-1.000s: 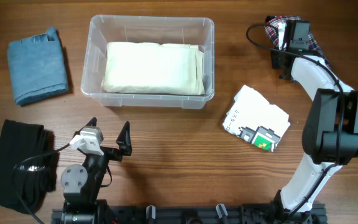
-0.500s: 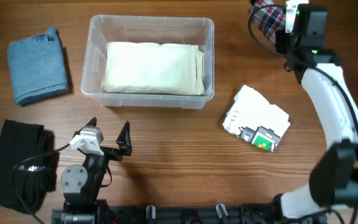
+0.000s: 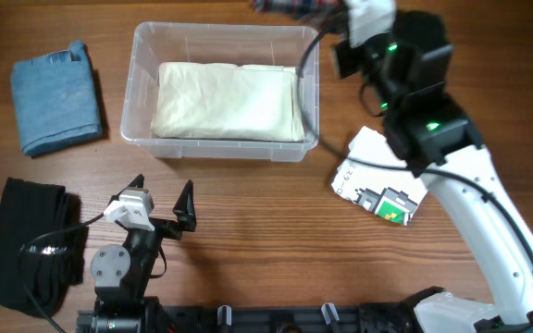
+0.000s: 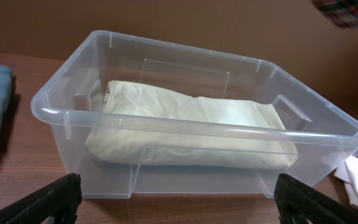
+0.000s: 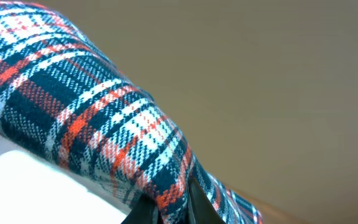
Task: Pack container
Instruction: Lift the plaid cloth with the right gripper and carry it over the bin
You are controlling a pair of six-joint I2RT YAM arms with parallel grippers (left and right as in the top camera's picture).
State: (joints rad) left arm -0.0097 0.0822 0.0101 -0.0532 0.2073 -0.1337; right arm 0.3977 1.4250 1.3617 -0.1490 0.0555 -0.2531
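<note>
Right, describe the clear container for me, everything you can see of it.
The container is a clear, see-through plastic bin, rectangular with rounded corners, a thick rolled rim and moulded handle recesses at both short ends. It stands upright and lidless on the wooden table. A folded cream cloth lies flat inside, covering most of the floor. Nothing else is in it.

Place: robot test bench, likely a lab
Signs: wooden table (image 3: 248, 231), robot arm (image 3: 489, 213), mounting rail (image 3: 276, 319), plain brown backdrop (image 4: 166, 18)
</note>
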